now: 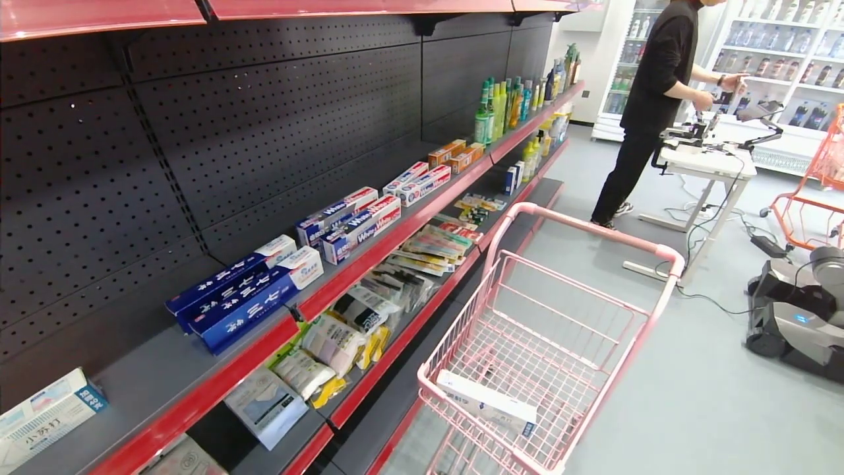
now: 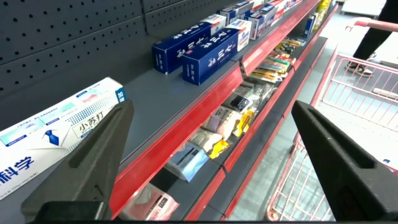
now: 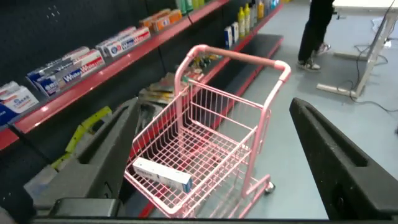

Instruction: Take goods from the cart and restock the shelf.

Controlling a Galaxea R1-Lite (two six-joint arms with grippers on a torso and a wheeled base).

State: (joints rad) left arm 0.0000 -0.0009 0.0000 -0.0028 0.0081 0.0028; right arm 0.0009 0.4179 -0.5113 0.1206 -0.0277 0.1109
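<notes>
Right hand (image 3: 214,106), open and empty, faces the cart (image 3: 239,57). Lower it squarely onto the box (image 3: 163,174), gripping across its narrow width.

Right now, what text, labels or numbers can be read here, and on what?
White box on the shelf: dark Chinese characters, partly cut off.
Blue boxes: white Chinese characters, too blurred to trust.
Red-and-white boxes: large Latin lettering, blurred.
Box in the cart, bottles: print too small.
</notes>
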